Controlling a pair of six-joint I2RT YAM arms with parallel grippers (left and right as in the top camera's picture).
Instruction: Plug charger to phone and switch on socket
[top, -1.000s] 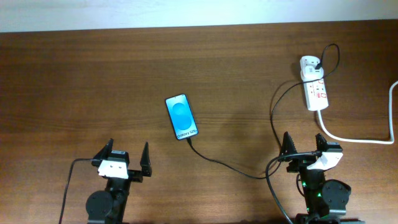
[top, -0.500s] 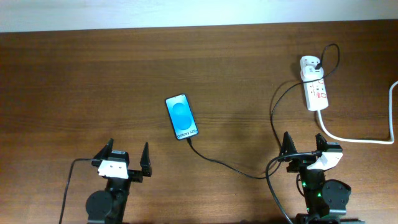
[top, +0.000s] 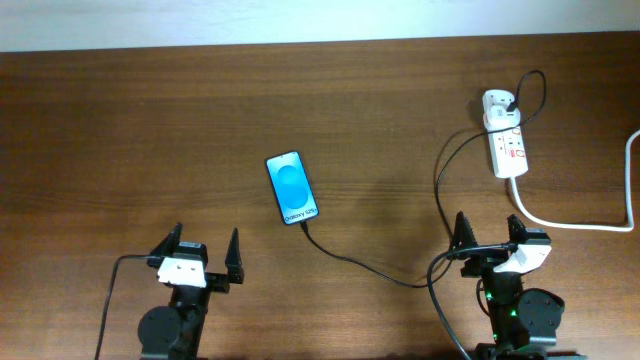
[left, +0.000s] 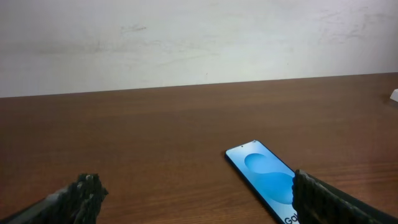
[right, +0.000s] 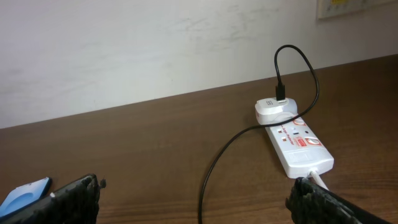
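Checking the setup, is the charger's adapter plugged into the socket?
In: the white adapter sits on the socket's far end, cable rising from it.

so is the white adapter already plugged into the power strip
Yes, the white adapter sits on the far end of the power strip, with the black charger cable looping out of its top.

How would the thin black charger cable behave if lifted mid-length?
Probably floppy: the thin black charger cable lies in loose curves across the brown wooden table and loops above the white adapter. Likely light, being so thin, so it should sag.
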